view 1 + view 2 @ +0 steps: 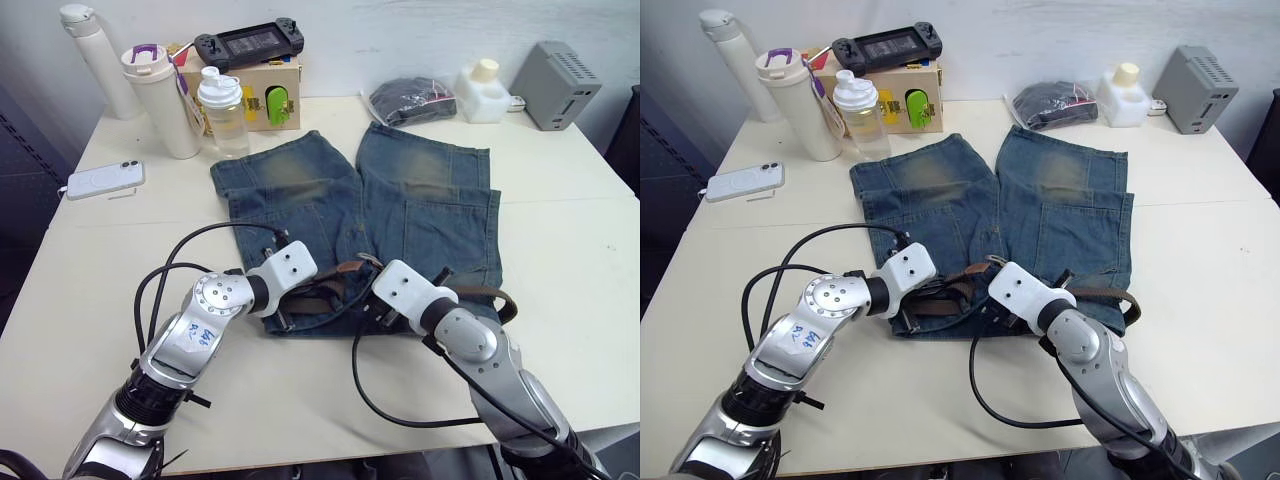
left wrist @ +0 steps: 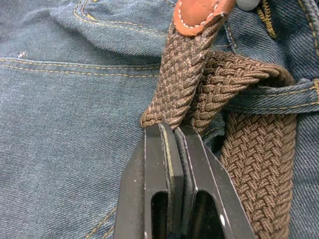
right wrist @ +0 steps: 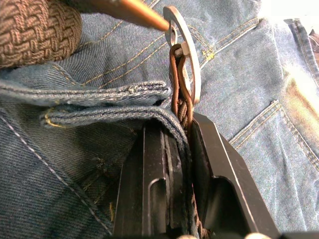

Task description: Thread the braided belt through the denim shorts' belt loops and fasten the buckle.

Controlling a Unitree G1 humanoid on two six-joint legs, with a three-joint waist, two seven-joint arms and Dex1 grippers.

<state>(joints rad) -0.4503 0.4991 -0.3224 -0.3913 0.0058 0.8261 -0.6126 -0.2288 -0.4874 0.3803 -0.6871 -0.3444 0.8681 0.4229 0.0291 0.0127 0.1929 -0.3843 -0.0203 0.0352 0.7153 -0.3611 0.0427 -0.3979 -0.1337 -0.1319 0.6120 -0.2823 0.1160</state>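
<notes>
The worktop [image 1: 90, 300] is pale and carries everything. The shorts [image 1: 400, 215] lie flat at its middle, waistband toward the robot, legs pointing away, a yellowish worn patch on each leg. The belt [image 1: 320, 295] runs along the waistband, its dark brown weave bunched between the two arms, and one stretch curves out past the shorts' right edge.

The left pincer [image 2: 174, 130] is closed on the belt just behind its tan leather tip, the woven strap squeezed between the two black fingers [image 2: 154, 169]. Beside it the belt passes under a denim loop [image 2: 284, 94].

The right pincer [image 3: 182, 127] is clamped on a fold of the waistband edge together with the belt's end at the buckle [image 3: 185, 59]; the silver frame stands just beyond the fingertips, upright against the denim.

At the far edge stand a white flask [image 1: 95, 55], a cream tumbler [image 1: 165, 100], a clear bottle [image 1: 225, 110], a wooden box [image 1: 270, 95] with a black handheld console [image 1: 248, 42] on top, a dark bagged bundle [image 1: 412, 100], a white jug [image 1: 483, 90] and a grey box [image 1: 555, 85]. A white phone [image 1: 105, 180] lies near the left edge.
</notes>
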